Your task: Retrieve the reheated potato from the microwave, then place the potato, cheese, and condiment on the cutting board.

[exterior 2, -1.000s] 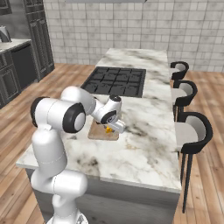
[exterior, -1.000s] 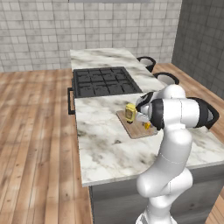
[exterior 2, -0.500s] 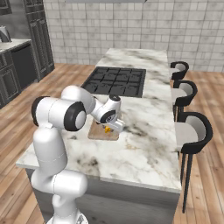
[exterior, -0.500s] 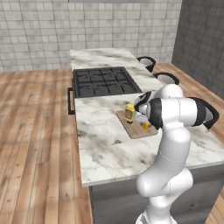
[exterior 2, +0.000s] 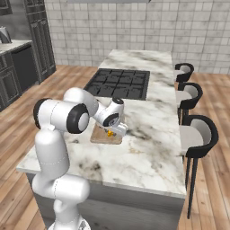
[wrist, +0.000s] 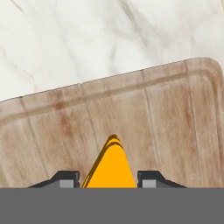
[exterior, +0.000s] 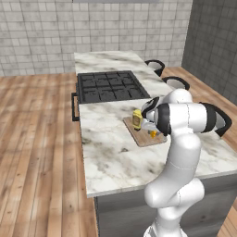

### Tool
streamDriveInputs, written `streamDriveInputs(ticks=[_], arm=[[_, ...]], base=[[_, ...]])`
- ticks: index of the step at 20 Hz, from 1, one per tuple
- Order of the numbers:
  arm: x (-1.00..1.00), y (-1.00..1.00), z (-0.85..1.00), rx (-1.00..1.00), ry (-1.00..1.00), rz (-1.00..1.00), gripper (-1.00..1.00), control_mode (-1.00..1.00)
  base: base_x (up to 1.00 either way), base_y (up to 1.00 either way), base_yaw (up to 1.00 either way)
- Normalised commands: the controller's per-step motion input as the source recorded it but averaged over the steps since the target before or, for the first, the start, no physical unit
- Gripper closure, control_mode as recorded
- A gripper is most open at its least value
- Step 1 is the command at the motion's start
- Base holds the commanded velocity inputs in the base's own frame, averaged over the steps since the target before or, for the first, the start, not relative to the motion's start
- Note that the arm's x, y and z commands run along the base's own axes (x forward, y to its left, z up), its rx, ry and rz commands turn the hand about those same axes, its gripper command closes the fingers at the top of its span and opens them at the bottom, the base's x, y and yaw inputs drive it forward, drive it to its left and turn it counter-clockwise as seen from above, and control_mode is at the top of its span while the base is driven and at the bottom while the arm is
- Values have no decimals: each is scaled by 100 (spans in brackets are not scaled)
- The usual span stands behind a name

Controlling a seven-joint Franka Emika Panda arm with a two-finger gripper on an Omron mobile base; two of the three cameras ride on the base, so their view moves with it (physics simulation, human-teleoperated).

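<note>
Cutting board partly behind arm.

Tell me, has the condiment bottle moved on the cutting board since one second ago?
No. In the left base view the condiment bottle stands at the same spot on the cutting board, near its stove-side end, as before.

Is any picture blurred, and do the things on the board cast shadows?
Hand view: sharp; the cheese between the fingertips throws no clear shadow on the cutting board. Left base view: soft and coarse; the condiment looks blocky, even light, no glare.
</note>
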Motion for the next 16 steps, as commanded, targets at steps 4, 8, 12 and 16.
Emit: streamDriveInputs(ticks=[4, 8, 12, 16], arm=[[1, 0, -6, 0, 0, 5, 100, -100], [0, 0, -2, 0, 0, 5, -100, -100], [0, 0, 0, 0, 0, 5, -100, -100], [0, 0, 3, 0, 1, 5, -100, -100]], base=[[0, 0, 0], [0, 0, 0], [0, 0, 0], [0, 0, 0]])
